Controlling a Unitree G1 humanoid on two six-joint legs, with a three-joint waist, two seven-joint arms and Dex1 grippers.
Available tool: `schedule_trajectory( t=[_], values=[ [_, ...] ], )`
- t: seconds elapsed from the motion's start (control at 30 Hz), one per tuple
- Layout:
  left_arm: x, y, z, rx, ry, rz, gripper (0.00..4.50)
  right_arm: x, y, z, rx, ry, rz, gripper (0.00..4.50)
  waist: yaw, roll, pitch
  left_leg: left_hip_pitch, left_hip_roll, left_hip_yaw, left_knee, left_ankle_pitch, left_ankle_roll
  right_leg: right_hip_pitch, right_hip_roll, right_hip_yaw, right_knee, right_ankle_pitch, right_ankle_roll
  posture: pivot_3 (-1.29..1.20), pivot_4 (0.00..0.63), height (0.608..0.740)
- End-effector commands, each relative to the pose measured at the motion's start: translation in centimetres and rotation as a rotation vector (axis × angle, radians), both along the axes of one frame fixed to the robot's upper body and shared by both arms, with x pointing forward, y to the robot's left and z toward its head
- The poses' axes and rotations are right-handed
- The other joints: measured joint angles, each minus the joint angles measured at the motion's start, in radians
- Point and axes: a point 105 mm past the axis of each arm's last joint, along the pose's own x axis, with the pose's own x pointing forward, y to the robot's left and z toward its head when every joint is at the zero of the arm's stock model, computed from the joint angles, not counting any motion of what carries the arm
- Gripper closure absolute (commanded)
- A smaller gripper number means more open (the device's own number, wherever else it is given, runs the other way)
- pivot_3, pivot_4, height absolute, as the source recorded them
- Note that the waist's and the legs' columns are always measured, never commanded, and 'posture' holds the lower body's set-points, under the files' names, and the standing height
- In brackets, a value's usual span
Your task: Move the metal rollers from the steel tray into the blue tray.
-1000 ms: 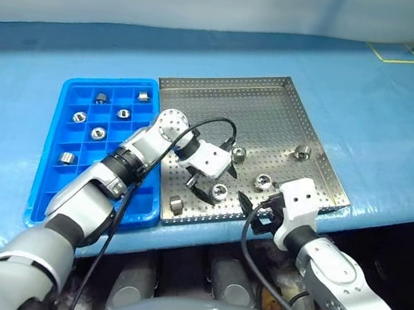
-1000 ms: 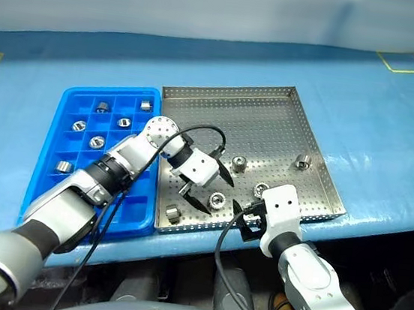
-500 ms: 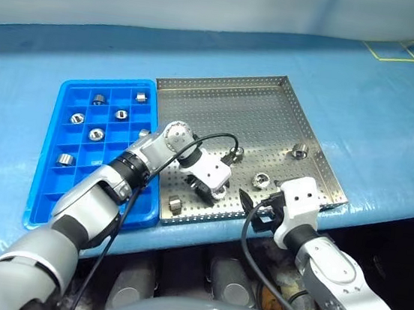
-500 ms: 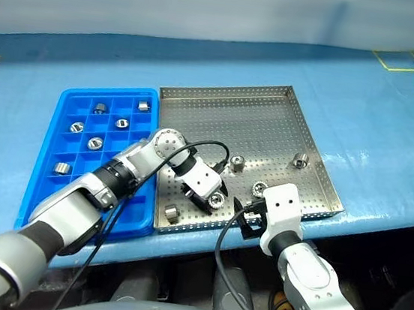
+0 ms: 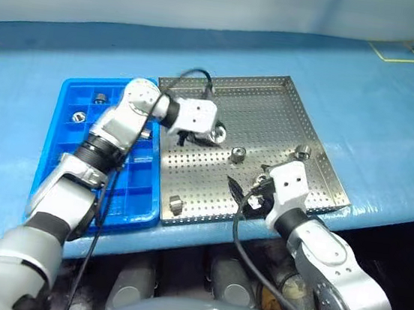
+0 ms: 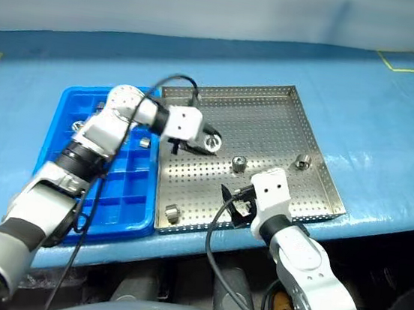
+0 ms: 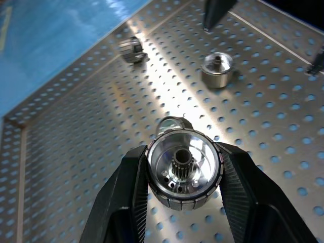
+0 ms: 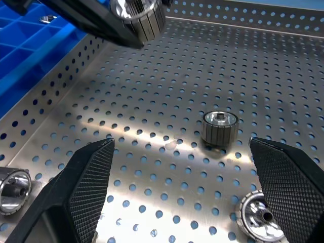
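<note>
A: What is the left gripper (image 7: 183, 174) doing?

B: It is clamping one roller (image 7: 184, 169) between its two black fingers, open face toward the wrist camera, and holding it above the steel tray (image 5: 275, 95), centre-left in the head view, just right of the blue tray (image 5: 53, 174).

A: And the right gripper (image 8: 179, 197)?

B: Its fingers are standing wide apart with nothing between them, hovering over the tray's near edge, lower centre of the frame.

A: Where are the other rollers sitting?

B: One (image 5: 238, 153) is standing mid-tray, one (image 5: 303, 151) is near the right rim, one (image 5: 175, 204) is at the lower left corner of the steel tray, and one (image 8: 262, 219) is lying just beside the right gripper. A few more (image 5: 79, 116) are showing in the blue tray's compartments, upper left.
</note>
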Motion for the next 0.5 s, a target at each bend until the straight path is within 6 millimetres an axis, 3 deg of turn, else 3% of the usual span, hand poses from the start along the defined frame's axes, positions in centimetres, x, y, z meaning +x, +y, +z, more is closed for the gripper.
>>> schedule_trajectory(
  t=[0.03, 0.27, 0.5],
  values=[
    [-0.6, 3.8, 1.6, -0.065, -0.035, 0.182, 2.79, 0.8, 2.0, 0.9, 0.044, -0.040, 0.065, 0.00, 0.010, 0.000, 0.000, 0.000, 0.000, 0.000, 0.000, 0.000, 0.000, 0.000, 0.000, 0.000, 0.000, 0.000, 0.000, -0.04, 0.150, 0.740],
    [-3.8, 10.4, 0.5, -0.092, -0.004, 0.529, 2.79, 1.4, 5.9, 0.7, 0.079, -0.029, 0.210, 0.00, 0.078, 0.000, 0.001, 0.000, -0.001, -0.002, -0.002, 0.000, -0.001, 0.000, -0.001, -0.002, 0.000, -0.001, -0.002, 0.06, 0.150, 0.740],
    [-6.4, 13.5, -2.1, -0.054, 0.055, 0.749, 2.79, 1.4, 6.8, 0.3, 0.083, -0.015, 0.272, 0.00, 0.134, -0.001, 0.001, 0.000, -0.001, -0.005, -0.001, 0.001, -0.002, 0.000, -0.001, -0.005, -0.002, -0.001, -0.002, 0.12, 0.150, 0.740]
  ],
)
